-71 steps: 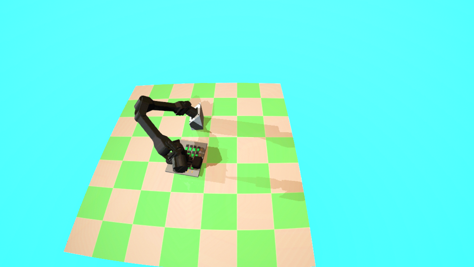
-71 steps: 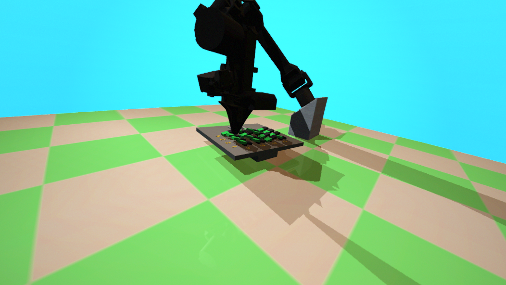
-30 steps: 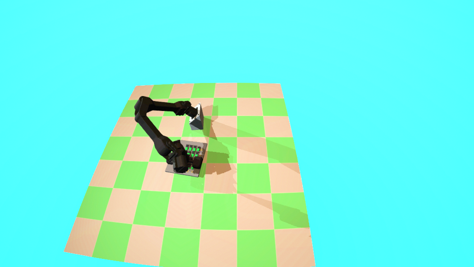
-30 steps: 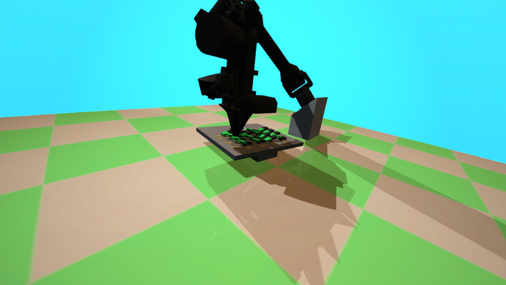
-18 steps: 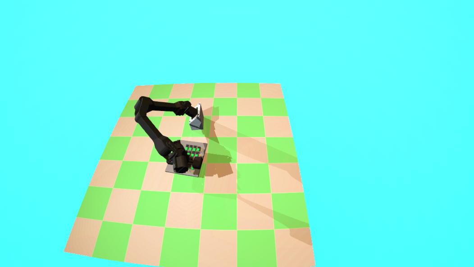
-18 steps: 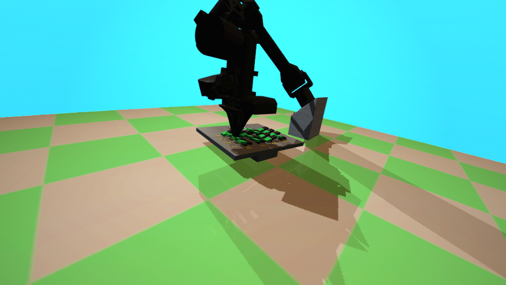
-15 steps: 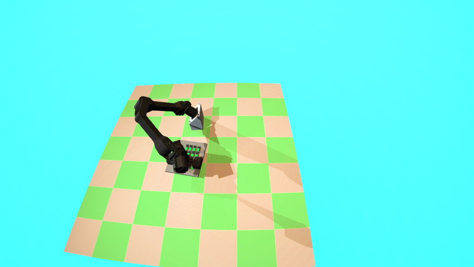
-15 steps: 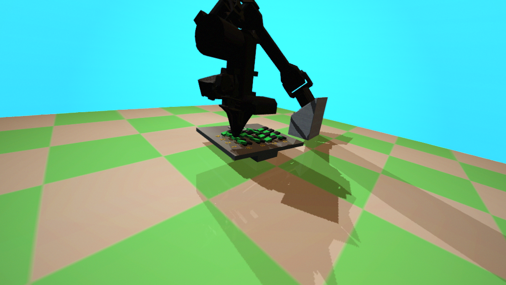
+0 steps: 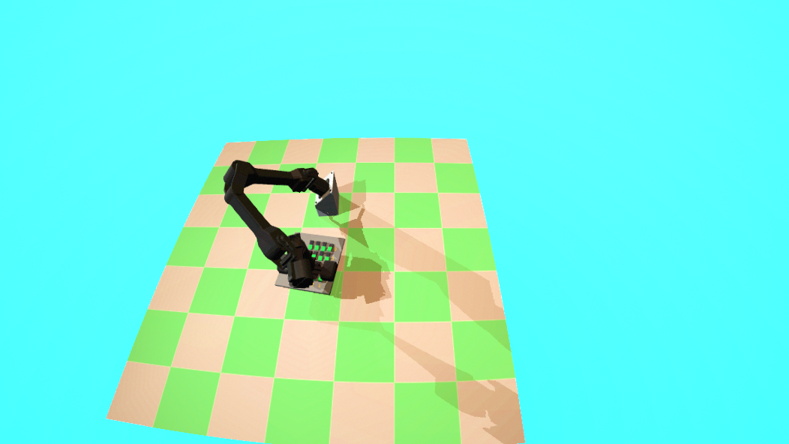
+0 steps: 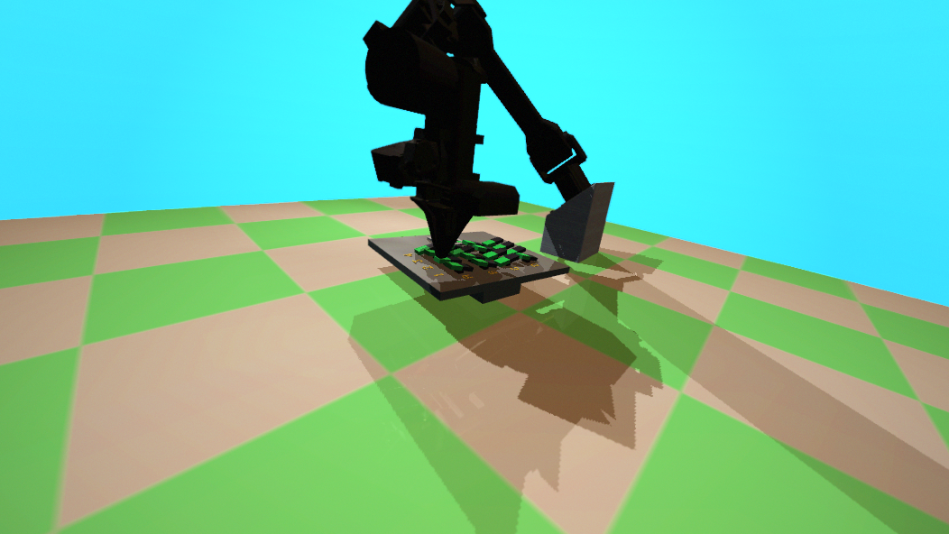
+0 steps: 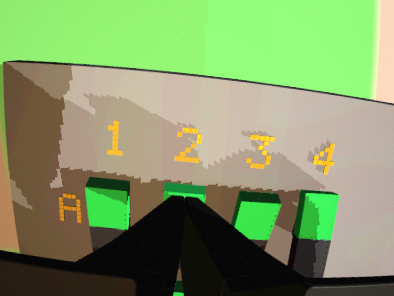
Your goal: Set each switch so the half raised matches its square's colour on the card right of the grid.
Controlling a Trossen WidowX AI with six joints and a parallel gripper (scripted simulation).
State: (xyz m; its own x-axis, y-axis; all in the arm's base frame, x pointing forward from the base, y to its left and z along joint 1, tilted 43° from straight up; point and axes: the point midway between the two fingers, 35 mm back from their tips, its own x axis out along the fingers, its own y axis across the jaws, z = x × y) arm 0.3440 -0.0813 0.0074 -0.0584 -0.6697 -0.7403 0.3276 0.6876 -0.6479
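Note:
The grey switch panel point(image 9: 326, 289) point(image 10: 395, 248) point(image 11: 250, 105) bears rows of rocker switches with green and dark grey halves. In the wrist view, row A shows switch A1 point(image 11: 107, 207), switch A2 point(image 11: 185, 190), switch A3 point(image 11: 256, 220) and switch A4 point(image 11: 320, 215). Their green halves lie at the far side; which halves are raised is hard to tell. My gripper point(image 10: 444, 256) point(image 11: 182, 209) is shut and empty, its tips low over A2 and hiding its nearer part. I cannot tell whether they touch it. The other rows are mostly hidden in the wrist view. The card cannot be made out.
The arm's wedge-shaped base point(image 9: 327, 205) point(image 10: 575, 232) stands behind the panel. The arm covers the left part of the panel in the top view. A dark block point(image 10: 497, 292) shows under the panel's edge. The checkered floor point(image 9: 364, 353) point(image 10: 198, 398) surrounds the panel, with the arm's shadows across it.

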